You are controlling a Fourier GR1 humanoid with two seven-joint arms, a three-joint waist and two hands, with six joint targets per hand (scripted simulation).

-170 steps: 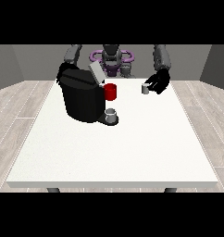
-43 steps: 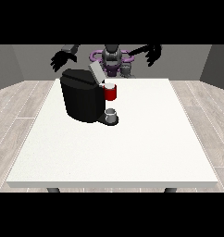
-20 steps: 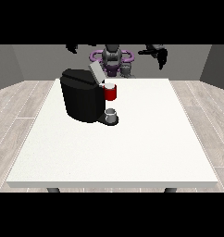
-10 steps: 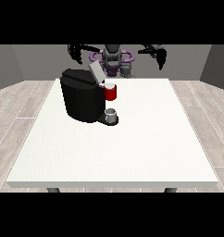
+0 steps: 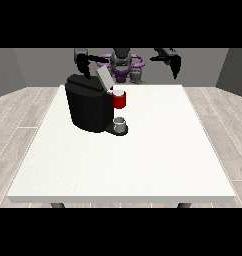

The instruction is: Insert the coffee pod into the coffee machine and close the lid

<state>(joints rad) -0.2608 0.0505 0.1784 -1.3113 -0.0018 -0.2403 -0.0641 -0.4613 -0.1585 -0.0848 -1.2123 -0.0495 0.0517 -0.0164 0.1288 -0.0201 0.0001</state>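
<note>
Pod gone from far desk edge; hand at view's left [image 5: 84,64] now near raised lid [image 5: 104,80]; clenched or released, cannot tell; closing pending.

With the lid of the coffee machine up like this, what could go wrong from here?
1. The lid stands open and the robot hand at the view's left hangs beside it: it may pass without pushing it down.
2. The small cup under the red part could be knocked if the coffee machine shifts.
</note>
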